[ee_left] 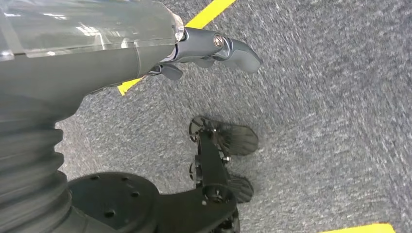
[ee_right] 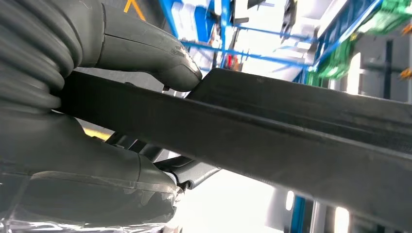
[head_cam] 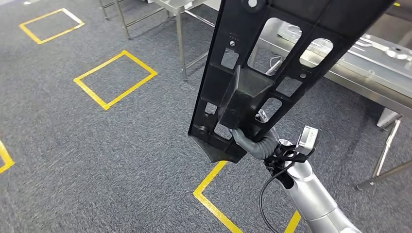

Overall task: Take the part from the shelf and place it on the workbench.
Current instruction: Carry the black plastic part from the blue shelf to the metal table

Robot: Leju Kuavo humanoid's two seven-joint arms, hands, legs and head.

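Part in right hand, workbench just past it.

From the head cam I saw grey carpet (head_cam: 121, 155) with yellow tape squares (head_cam: 115, 79), and the steel workbench (head_cam: 369, 73) ran along the far right. The long black part (head_cam: 272, 58) with cut-outs stood tilted up in front of the workbench, its upper end overlapping the bench edge in my view, lower end farthest from the head cam. My right hand (head_cam: 248, 141) gripped that lower end; right wrist cam showed the thumb (ee_right: 145, 48) pressed on one face and fingers (ee_right: 189, 172) curled under the other. Left hand (ee_left: 214, 51) hung over the carpet, well away from the workbench, fingers loosely apart, holding nothing.
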